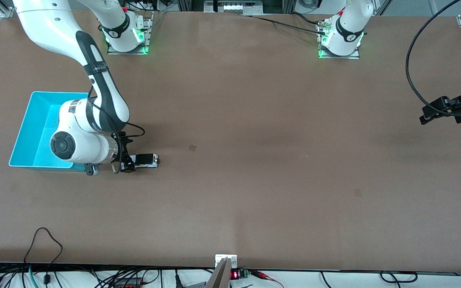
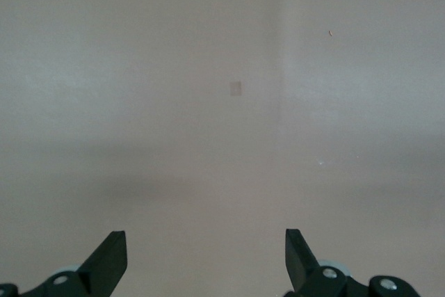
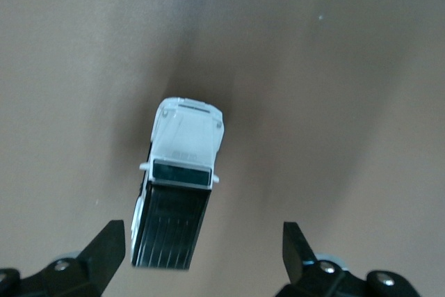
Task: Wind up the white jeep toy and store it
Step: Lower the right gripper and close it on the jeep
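Table (image 1: 254, 160): right tool (image 3: 201, 255) spread over white jeep toy (image 3: 177, 186).

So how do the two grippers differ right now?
The right gripper hangs low over the small white jeep toy with the black ribbed roof, beside the cyan plastic bin; the left gripper waits over bare brown table at the left arm's end. Shared: both have fingers open and hold nothing.

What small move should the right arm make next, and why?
Probably lower the right pincer straight down around the jeep. Its fingers stand open, with the jeep's roofed end between them, and the jeep sits on the table, not yet gripped. The left pincer waits open over bare table.
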Available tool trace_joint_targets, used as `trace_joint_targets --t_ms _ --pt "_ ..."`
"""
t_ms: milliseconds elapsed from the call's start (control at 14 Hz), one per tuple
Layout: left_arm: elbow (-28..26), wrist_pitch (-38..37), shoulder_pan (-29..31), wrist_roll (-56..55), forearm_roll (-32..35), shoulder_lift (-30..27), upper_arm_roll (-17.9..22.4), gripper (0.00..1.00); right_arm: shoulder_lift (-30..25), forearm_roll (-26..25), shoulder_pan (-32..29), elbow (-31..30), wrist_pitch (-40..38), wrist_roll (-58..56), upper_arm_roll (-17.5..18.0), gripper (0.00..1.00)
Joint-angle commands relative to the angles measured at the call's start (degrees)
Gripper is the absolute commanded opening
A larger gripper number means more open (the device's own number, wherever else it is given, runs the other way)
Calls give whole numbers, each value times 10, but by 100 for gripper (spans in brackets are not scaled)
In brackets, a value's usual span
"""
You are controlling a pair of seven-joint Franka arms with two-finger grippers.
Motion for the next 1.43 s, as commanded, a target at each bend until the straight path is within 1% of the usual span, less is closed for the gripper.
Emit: trace_joint_targets --t_ms 0,501,644,931,1360 --pt "10 -11 1 5 -11 7 2 100 13 14 8 10 11 8 -7 100" --pt "9 4 -6 5 -4 6 1 100 25 33 10 15 36 17 -7 100" --pt "6 7 -6 5 -7 5 1 100 30 48 14 15 54 17 -7 100" --pt "-2 3 -6 5 -7 0 -7 100 47 49 18 15 69 17 -6 100" --pt "-1 5 -5 5 -7 0 -7 100 59 49 19 15 71 7 -6 100"
